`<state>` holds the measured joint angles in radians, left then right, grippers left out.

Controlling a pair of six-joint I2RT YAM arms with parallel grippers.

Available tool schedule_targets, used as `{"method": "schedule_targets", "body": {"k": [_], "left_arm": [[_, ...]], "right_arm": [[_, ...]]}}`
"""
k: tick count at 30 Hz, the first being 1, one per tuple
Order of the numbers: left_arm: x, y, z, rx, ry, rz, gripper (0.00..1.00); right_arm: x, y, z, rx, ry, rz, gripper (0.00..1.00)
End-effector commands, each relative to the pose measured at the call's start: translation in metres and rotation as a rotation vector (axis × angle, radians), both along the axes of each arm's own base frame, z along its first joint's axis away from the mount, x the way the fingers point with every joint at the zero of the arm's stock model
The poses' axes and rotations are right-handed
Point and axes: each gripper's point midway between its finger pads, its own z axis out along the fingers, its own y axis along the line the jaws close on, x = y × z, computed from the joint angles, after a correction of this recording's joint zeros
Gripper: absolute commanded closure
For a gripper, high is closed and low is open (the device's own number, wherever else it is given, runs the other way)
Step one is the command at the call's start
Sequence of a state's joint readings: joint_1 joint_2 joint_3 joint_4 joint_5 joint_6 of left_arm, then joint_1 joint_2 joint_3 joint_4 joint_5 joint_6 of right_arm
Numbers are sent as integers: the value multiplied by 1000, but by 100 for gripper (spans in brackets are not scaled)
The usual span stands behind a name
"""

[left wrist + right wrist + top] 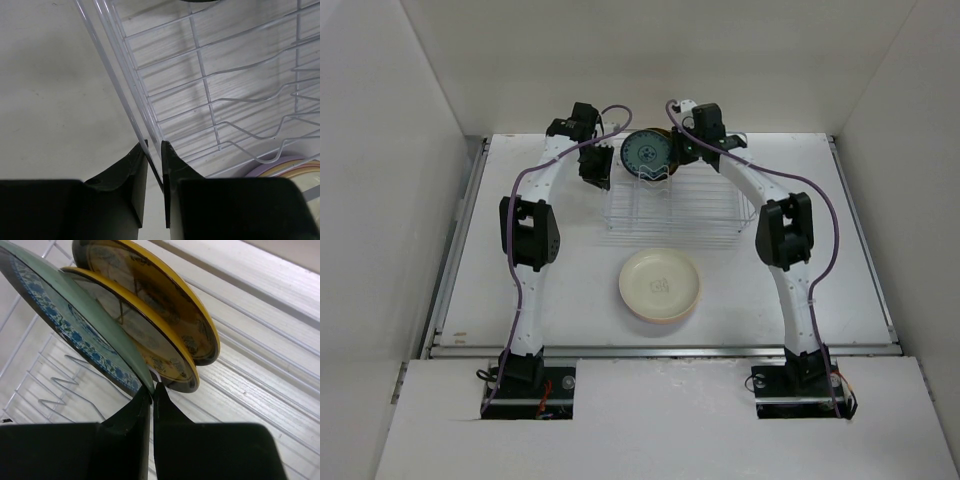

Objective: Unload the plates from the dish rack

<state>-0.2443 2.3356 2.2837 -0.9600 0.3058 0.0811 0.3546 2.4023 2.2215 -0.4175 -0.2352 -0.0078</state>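
Note:
The wire dish rack (672, 212) stands at the table's far middle. A blue-grey patterned plate (648, 150) stands upright in its far slots. My right gripper (682, 152) is shut on that plate's rim; the right wrist view shows the gripper (152, 388) pinching the plate's edge (75, 325), with two dark brown-and-yellow plates (165, 305) upright just behind it. My left gripper (596, 166) is shut on the rack's left rim wire, as the left wrist view (155, 146) shows. A stack with a cream plate (660, 283) on top lies in front of the rack.
In the left wrist view the rack's floor wires (204, 75) fill the right side, and the edges of the stacked lavender and cream plates (272, 167) show at lower right. White walls close in the table on three sides.

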Motion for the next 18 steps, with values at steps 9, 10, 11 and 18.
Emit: {"method": "schedule_targets", "body": {"k": [9,10,11,18], "left_arm": [[-13,5,-14,-1,81,25,100],[-13,5,-14,-1,81,25,98],[-13,5,-14,-1,81,25,92],[-6,10,35,-38,-62,-18,49]], "right_arm": [[-19,-2,148,74,-285,-48,100],[-20,-2,143,69,-274,-48,100],[-22,-6,145,57,-281,-55,100],[-46,-10,116,32,-155,-69,100]]}}
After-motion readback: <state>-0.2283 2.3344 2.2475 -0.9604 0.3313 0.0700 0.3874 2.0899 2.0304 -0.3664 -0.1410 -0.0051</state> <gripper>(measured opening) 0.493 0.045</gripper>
